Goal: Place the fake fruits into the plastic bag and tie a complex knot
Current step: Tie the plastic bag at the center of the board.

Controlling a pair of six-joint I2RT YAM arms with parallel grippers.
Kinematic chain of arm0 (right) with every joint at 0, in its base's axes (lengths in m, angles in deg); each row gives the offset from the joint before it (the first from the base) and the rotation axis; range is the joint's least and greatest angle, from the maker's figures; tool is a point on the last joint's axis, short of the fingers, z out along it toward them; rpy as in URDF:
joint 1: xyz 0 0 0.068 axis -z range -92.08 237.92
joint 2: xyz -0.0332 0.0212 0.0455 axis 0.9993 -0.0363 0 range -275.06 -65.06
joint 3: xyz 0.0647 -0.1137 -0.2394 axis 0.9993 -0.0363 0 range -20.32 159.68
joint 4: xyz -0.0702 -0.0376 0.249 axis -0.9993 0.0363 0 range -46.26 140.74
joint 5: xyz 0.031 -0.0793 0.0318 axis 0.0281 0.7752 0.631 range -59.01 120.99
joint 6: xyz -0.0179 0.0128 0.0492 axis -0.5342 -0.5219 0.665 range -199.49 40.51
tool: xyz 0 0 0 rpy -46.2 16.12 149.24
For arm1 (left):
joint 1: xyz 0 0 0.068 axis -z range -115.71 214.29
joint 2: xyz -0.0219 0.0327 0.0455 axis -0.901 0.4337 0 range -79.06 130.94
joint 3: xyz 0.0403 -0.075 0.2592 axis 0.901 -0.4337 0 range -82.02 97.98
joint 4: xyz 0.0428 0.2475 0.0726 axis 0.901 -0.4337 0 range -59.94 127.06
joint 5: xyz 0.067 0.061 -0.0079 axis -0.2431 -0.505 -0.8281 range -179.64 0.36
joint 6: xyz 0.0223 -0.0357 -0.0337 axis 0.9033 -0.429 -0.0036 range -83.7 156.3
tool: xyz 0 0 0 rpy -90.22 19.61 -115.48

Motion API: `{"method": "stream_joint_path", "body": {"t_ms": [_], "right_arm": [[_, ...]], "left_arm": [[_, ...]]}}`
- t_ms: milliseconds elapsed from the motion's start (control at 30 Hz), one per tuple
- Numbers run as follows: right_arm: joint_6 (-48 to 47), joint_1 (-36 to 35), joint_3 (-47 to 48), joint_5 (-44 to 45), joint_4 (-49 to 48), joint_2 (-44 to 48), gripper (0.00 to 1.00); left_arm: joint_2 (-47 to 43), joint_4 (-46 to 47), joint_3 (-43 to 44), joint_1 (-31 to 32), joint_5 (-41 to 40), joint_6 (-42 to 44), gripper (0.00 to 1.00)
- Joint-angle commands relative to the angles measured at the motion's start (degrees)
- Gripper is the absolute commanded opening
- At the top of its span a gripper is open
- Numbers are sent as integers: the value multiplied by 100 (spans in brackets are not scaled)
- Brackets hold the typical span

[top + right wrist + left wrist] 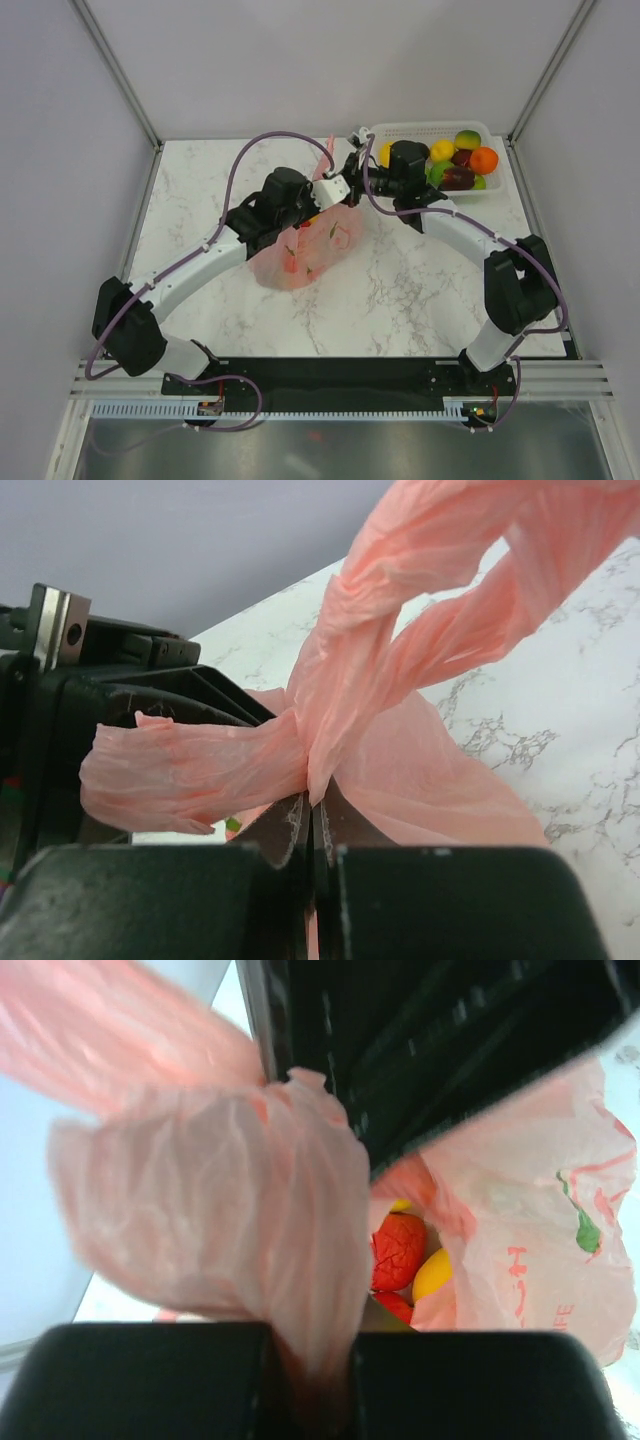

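Two claws on the handles: pull evenly and keep the mouth up

Both claws meet over the pink plastic bag [305, 250], which sits mid-desk [420, 290] with its mouth turned toward the far side. The left claw [310, 1365] is clamped on a bunched handle that fans out above its fingers. The right claw [312, 825] is closed tight on the other strip, just where the handles [450, 600] cross and twist. Whether that crossing is already a knot cannot be told.

Some fake fruits [398, 1250], red and yellow, lie inside the bag. Others sit in the white basket [400, 130] at the far right corner.

The step in hand looks like passing the handle from the left claw to the right. To draw the wrap snug afterwards:
- Draw the two claws apart along one line, low over the bag, so the crossing slides down toward the mouth rather than lifting the load
- Go slowly, since thin film stretches and slips
- Keep each grip near the crossing, leaving tails long enough for a second pass
- Watch that the bag does not tip and spill
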State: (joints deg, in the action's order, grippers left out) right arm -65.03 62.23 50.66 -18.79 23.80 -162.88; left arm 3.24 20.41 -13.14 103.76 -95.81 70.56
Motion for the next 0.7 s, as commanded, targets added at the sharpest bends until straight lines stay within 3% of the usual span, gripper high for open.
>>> {"method": "stream_joint_path", "body": {"t_ms": [0,100,267,433,667], "right_arm": [[-436,-304,-259,1100,1,474,0],[-84,-322,-725,1373,-500,737,0],[22,-322,-1269,1857,-660,1256,0],[206,-322,-1683,2183,-835,1800,0],[321,-331,-1939,2788,-555,2276,0]], "left_arm": [[-311,47,266,184,-604,-139,2],[-399,65,249,220,-894,-262,5],[-504,144,249,211,-1149,-517,23],[-654,153,169,211,-596,-605,49],[-1040,153,55,211,142,-903,60]]}}
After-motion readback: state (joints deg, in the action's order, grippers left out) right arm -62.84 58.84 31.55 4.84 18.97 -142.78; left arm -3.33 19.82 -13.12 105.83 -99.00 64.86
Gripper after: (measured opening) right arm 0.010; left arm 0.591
